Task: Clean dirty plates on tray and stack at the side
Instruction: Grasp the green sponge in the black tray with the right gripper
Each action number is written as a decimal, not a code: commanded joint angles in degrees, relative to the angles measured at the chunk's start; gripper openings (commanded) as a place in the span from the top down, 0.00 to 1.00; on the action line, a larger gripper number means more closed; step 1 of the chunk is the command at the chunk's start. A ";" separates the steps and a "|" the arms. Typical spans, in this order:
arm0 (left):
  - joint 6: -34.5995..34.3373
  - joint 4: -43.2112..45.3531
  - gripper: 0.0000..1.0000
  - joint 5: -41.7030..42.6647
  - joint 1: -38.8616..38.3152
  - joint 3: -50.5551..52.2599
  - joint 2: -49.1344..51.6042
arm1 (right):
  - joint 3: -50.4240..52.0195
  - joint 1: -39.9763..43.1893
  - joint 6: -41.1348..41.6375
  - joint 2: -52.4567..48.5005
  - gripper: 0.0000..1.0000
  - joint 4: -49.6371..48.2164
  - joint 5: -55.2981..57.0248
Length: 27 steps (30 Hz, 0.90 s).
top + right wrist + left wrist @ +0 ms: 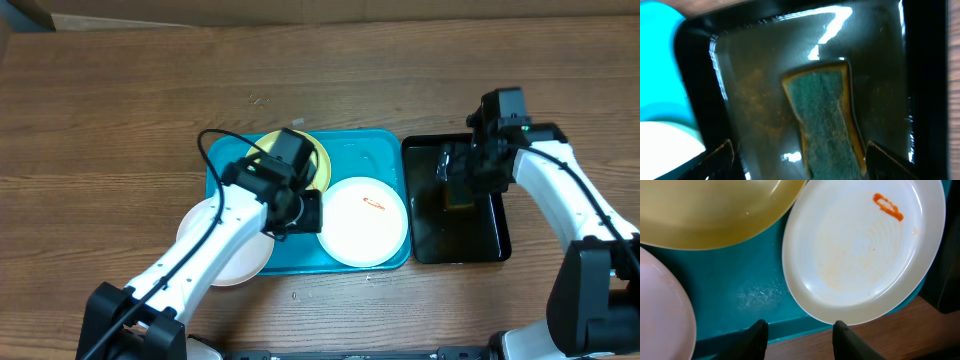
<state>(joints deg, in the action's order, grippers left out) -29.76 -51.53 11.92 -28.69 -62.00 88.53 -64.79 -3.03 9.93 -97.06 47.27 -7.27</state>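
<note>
Smeared white plate [363,220]: right half of turquoise tray [372,148]
Yellow-green plate [320,160]: tray's far left, partly hidden
Second white plate [248,268]: overhanging tray's left edge onto desk [120,120]
Left fingers [758,337]: part open, empty (over tray's near rim)
Black tray [458,248]: just right; green sponge [827,120] inside
Right fingers [722,160]: wide, over the sponge

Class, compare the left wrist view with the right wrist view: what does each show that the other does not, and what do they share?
Only the left wrist: the orange smear on the white plate, the yellow-green plate and a second pale plate. Only the right wrist: the glossy black tray's inside, holding a green sponge. Both: the turquoise tray, a white plate edge and open jaws.
</note>
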 commanded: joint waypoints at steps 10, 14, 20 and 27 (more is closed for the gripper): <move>-6.27 5.53 0.50 -9.94 -3.96 4.74 0.37 | 9.92 0.09 0.17 -0.26 0.18 -7.65 -0.31; -6.29 7.13 0.50 -9.99 -4.17 5.75 0.70 | 11.85 0.09 0.20 -0.26 0.32 -7.65 -0.33; -6.27 7.54 0.48 -9.99 -4.46 6.03 3.19 | 11.87 0.11 3.82 -0.26 0.39 -2.82 -0.31; -6.25 8.96 0.47 -9.49 -4.33 6.03 5.70 | 7.10 0.15 3.74 -0.26 0.31 -1.70 -0.26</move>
<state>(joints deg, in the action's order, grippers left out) -34.89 -42.74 3.07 -32.64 -56.55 93.62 -54.08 -3.03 13.19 -97.10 45.69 -7.27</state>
